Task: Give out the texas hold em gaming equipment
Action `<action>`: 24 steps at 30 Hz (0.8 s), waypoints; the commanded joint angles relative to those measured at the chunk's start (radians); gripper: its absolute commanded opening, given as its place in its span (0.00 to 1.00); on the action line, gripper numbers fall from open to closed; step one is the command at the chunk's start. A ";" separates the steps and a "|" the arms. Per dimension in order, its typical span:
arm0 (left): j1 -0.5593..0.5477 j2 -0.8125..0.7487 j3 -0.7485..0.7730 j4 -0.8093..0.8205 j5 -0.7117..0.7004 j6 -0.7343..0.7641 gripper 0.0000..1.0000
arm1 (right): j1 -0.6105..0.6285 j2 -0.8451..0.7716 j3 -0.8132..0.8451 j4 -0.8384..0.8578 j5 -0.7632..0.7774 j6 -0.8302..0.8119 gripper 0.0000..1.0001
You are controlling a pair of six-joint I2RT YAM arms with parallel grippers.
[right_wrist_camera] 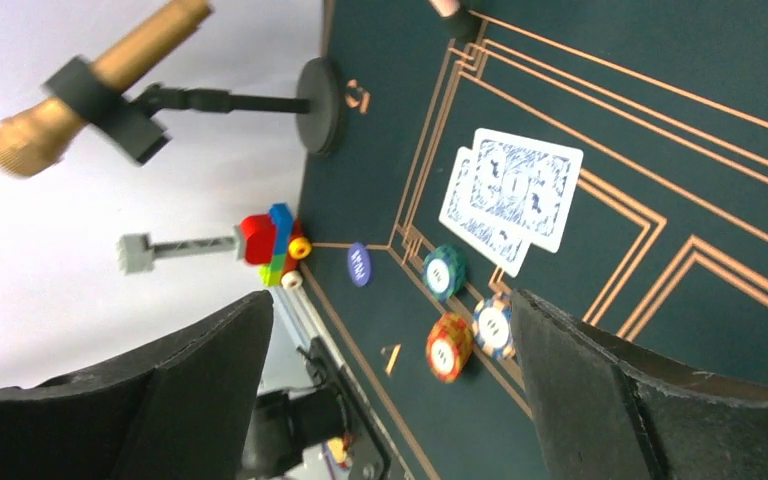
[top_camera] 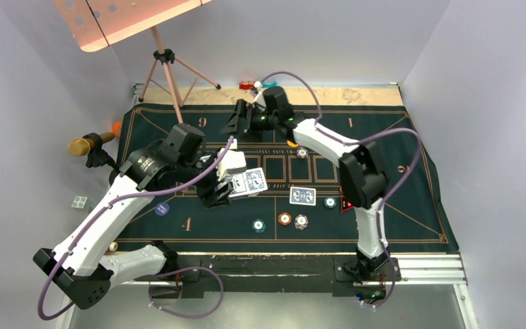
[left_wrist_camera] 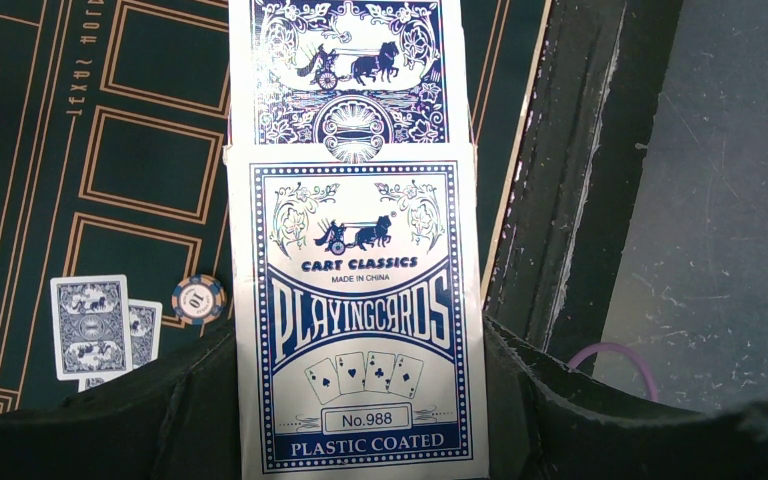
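- Nearest the arm bases, low in the centre of the top view, a teal chip, an orange chip and a white-red chip sit in a loose row on the felt mat; a blue disc lies well apart to their left.
- Just beyond them are two overlapped face-down cards; to their right, a second teal chip and the red triangle marker are partly tucked under the right arm's elbow.
- Left of centre, the left gripper is clamped on the card box; its wrist view shows the box pinched by its long sides; the long axis runs straight out from the fingers, flap end farthest out.
- Farther, at upper centre, the right gripper has its jaws spread wide with nothing between them; the box lies almost straight below it in the frame.
- Judged from this, the next deal needs the right arm to draw back toward the box; it is the only free hand, and the left wrist and its purple cable crowd that path.
- A microphone stands at the mat's left edge.
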 commanded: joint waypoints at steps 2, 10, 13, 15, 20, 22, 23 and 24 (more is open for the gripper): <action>0.006 -0.016 0.015 0.022 0.014 0.006 0.00 | -0.026 -0.259 -0.166 -0.030 -0.071 -0.074 0.95; 0.006 -0.014 -0.013 0.042 0.034 -0.010 0.00 | -0.123 -0.559 -0.545 0.289 -0.321 0.124 0.99; 0.006 -0.013 -0.016 0.060 0.030 -0.013 0.00 | -0.122 -0.621 -0.613 0.359 -0.375 0.181 0.99; 0.006 -0.008 -0.014 0.069 0.031 -0.019 0.00 | -0.121 -0.667 -0.656 0.398 -0.388 0.198 0.99; 0.006 0.002 0.000 0.075 0.037 -0.023 0.00 | -0.103 -0.743 -0.724 0.405 -0.409 0.198 0.99; 0.005 0.007 0.003 0.077 0.034 -0.021 0.00 | -0.085 -0.765 -0.744 0.409 -0.411 0.195 0.99; 0.005 0.010 0.003 0.078 0.033 -0.022 0.00 | -0.075 -0.773 -0.753 0.415 -0.411 0.195 0.99; 0.005 0.011 0.003 0.081 0.030 -0.023 0.00 | -0.063 -0.779 -0.762 0.429 -0.411 0.198 0.99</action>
